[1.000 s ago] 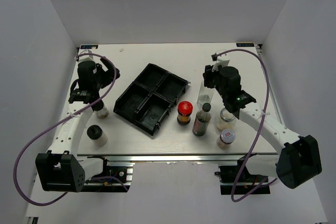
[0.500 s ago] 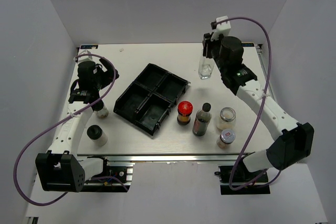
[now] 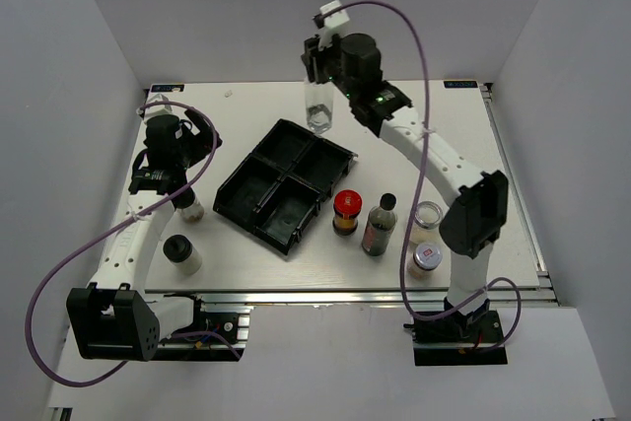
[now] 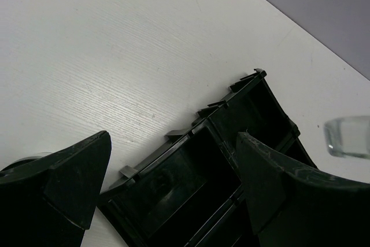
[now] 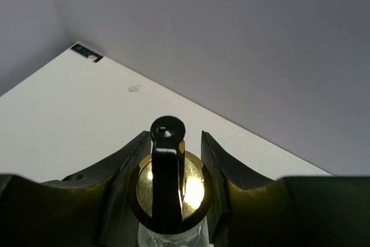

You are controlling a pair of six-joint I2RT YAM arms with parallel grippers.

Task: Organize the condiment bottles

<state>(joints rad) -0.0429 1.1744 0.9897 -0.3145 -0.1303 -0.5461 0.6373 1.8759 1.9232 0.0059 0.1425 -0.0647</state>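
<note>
The right gripper [image 5: 173, 143] is clenched on the gold cap of the tall clear bottle [image 3: 318, 115]. The bottle hangs above the table [image 3: 246, 105] near its far edge, just beyond the far corner of the black tray [image 3: 284, 184].

Right of the tray, the red-lidded jar [image 3: 347, 206] and the dark bottle [image 3: 380, 224] stand close together. One silver-lidded jar [image 3: 428, 214] sits just beside the right arm's elbow, and the other silver-lidded jar [image 3: 426, 256] is nearer the front edge.

The left gripper [image 4: 172, 143] is spread wide with nothing between its fingers, by the left edge. One white bottle [image 3: 189, 206] is mostly hidden beneath it — only its lower body shows. A second white bottle [image 3: 180, 251] stands toward the near-left corner.

In the left wrist view the fingers cut off the tray, and only the clear bottle's base shows. Open tabletop lies along the far edge and toward the far-right corner.
</note>
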